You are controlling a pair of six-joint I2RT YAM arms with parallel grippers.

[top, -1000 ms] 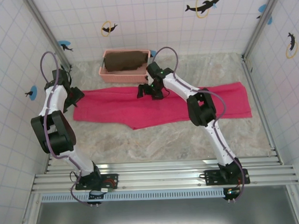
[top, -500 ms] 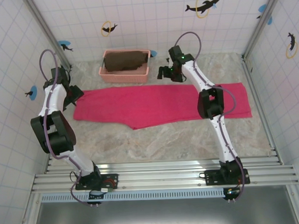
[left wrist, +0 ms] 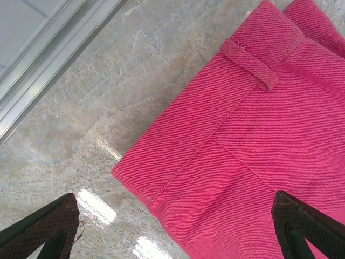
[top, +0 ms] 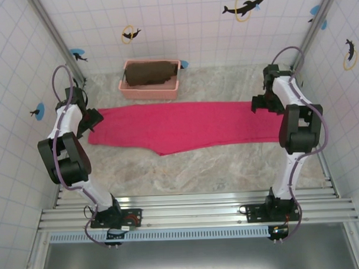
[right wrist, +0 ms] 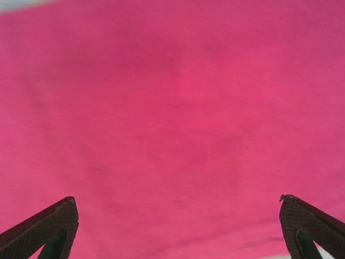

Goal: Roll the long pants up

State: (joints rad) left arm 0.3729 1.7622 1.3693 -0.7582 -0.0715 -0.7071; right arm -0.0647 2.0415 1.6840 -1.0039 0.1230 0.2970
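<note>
My left arm folded toward nine o'clock, left gripper spread wide over the waistband, right arm stretched to three o'clock, right gripper spread wide above the pink pants, lying flat across the desk.

Bright magenta-pink soft-fabric long pants: plain, no print. Close up there's a fine diagonal twill weave, w/ stitching & belt loop in the same pink. Low rectangular plastic basket: pale salmon pink. Crumpled cloth in it: dark brown, plain. Stone-look tabletop: grey-beige w/ whitish marbled veins. Tiled walls: white, grey grid lines, black & blue dolphin stickers, some w/ yellow rings. Robot arms: white links, black joints, purplish cables. Left gripper & right gripper pads: blackish-brown, cross-hatch texture.
</note>
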